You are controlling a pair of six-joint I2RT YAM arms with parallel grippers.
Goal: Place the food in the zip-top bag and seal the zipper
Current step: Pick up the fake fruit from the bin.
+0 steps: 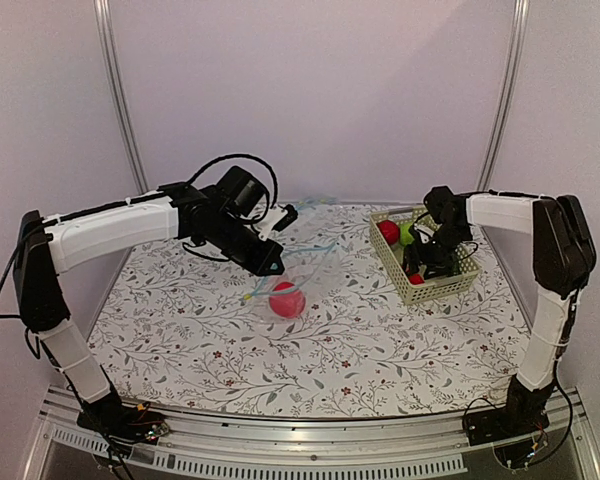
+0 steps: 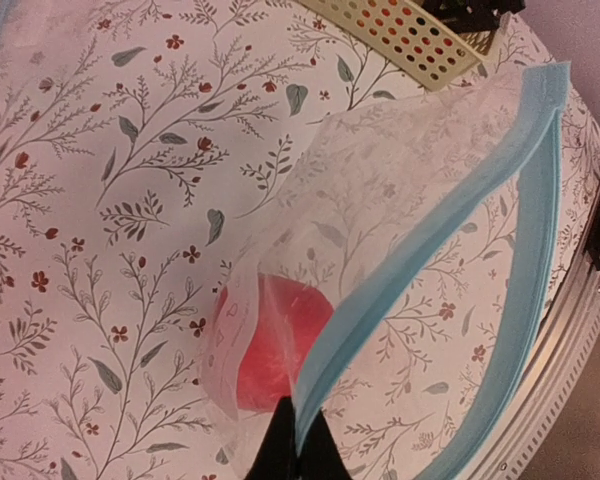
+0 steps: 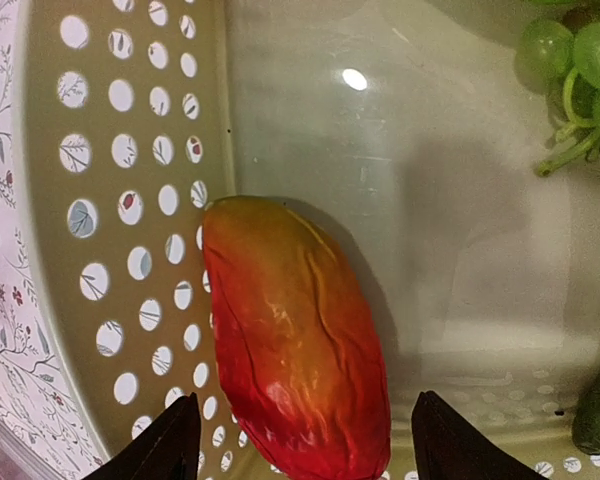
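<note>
The left tool (image 2: 298,455) is clenched on the middle of one zipper (image 2: 420,265) strip, holding the bag (image 2: 380,200) at bench centre. The zipper's long axis runs past the tool toward the basket (image 1: 425,290). The mouth is open, its two blue strips apart. One round red fruit (image 2: 275,345) lies in the bag's bottom. The right tool (image 3: 305,445) is released inside the basket, one finger on each side of one orange-red oval piece (image 3: 295,350); contact cannot be told. The piece lies along the perforated wall, its long axis pointing between the fingers. One grape bunch (image 3: 570,50) lies in the far corner. The bench (image 1: 330,360) carries a floral cloth; the walls are plain and pale.
</note>
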